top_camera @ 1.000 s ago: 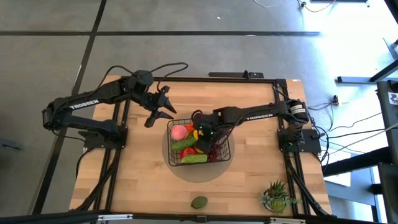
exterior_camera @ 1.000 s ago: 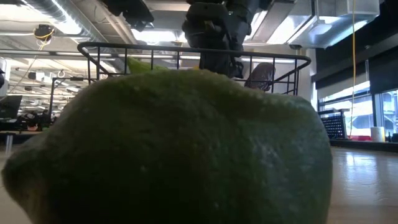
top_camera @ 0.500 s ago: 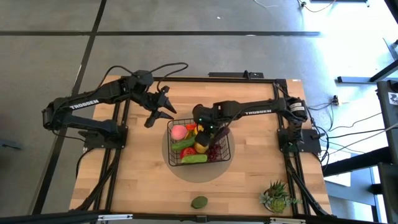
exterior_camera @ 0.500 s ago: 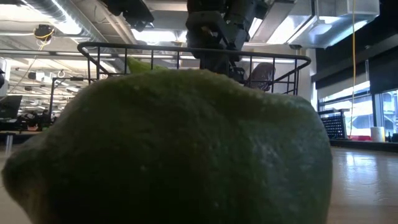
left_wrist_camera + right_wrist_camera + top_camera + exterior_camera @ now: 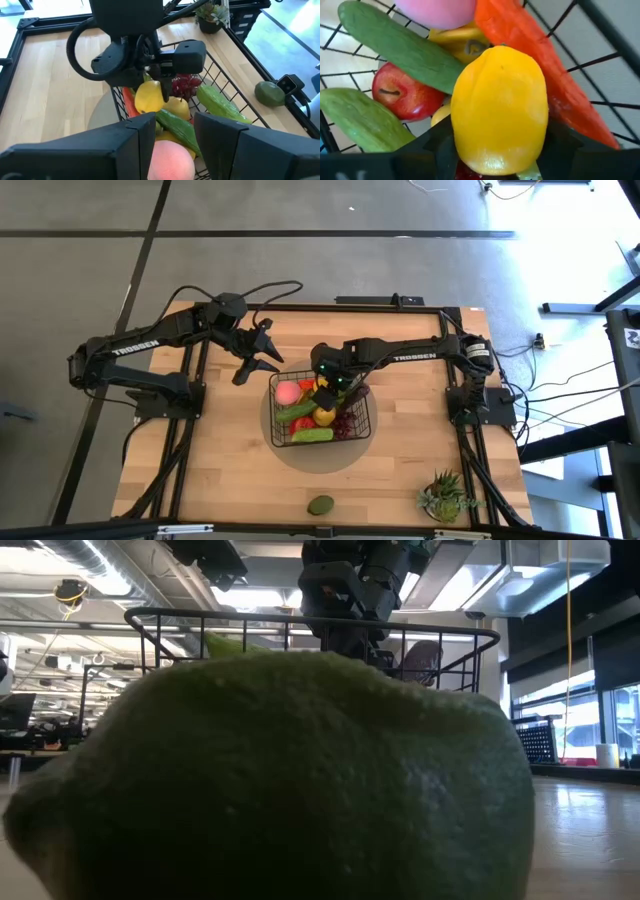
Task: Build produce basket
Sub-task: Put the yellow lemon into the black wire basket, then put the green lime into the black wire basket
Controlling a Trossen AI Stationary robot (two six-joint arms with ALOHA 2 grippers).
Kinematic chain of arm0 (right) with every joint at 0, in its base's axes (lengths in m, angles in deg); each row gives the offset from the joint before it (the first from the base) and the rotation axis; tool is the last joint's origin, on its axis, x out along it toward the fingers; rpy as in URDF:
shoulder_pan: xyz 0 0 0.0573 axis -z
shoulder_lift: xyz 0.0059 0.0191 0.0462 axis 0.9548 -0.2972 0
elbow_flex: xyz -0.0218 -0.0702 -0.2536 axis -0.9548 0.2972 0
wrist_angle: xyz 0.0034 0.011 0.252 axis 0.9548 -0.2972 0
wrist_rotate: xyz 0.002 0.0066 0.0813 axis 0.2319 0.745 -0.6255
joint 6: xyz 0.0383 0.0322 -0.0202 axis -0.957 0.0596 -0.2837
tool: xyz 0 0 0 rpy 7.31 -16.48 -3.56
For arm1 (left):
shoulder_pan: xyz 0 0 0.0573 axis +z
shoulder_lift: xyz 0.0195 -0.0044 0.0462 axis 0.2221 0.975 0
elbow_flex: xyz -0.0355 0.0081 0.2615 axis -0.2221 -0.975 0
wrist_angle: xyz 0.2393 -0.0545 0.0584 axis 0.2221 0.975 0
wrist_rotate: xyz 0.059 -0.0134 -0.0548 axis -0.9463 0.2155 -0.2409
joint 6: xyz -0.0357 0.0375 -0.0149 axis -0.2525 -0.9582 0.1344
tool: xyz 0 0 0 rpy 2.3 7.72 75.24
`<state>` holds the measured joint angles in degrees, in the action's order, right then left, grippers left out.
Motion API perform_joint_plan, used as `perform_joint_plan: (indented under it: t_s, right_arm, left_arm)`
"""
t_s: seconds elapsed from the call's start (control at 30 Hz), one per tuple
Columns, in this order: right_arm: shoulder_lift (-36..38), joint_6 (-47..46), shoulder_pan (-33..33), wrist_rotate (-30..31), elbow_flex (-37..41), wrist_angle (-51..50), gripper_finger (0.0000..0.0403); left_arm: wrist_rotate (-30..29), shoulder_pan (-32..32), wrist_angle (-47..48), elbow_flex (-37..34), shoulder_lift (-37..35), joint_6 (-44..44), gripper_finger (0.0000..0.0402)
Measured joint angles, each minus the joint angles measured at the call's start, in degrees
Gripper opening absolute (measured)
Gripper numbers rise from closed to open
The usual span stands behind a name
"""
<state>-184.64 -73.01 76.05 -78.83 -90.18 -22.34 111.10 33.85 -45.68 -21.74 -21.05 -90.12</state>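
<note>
The basket stands in the middle of the surface, filled with produce; the right pincer is over its far edge and grasps a yellow pepper above a pink peach, cucumbers and a red apple; the left pincer waits just beside the basket's far left corner, fingers apart, grasping nothing; a green lime lies near the front edge.

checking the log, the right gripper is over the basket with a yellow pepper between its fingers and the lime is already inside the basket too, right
Not quite: the lime lies on the table outside the basket, near the table's front edge, as the high view shows. The right gripper is over the basket with the yellow pepper between its fingers.
</note>
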Motion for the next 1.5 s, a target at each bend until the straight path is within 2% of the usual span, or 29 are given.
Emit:
perform_joint_plan:
  t_s: [0.23,0.47,0.63,1.0,1.3,1.4,1.5]
  right_arm:
    - [0.0,-0.2,-0.2,-0.1,0.0,-0.2,0.0232]
    - [0.0,-0.5,-0.1,-5.0,0.0,-0.1,0.0236]
    - [1.2,-0.5,-0.5,-4.5,0.0,-0.4,0.0236]
    - [8.1,-4.7,-1.0,4.7,0.0,-3.4,0.0236]
    - [19.6,-0.5,-7.0,16.2,0.0,-2.7,0.0236]
    - [23.3,1.9,-9.5,20.2,-0.1,-2.7,0.0236]
    - [25.9,7.5,-11.0,21.0,-0.1,-3.1,0.0236]
  left_arm:
    - [0.0,-1.7,0.0,0.0,0.0,0.0,0.0124]
    - [0.0,-3.3,0.0,0.0,0.0,0.0,0.0124]
    - [0.0,-3.8,0.2,0.0,0.0,1.4,0.0124]
    - [0.0,-5.3,5.5,0.0,0.0,6.2,0.0124]
    - [-0.1,-7.5,5.7,0.0,-2.4,9.8,0.0124]
    - [-1.9,-8.2,5.7,0.0,-3.7,11.4,0.0124]
    - [-4.2,-9.8,5.4,0.0,-4.3,12.8,0.0124]
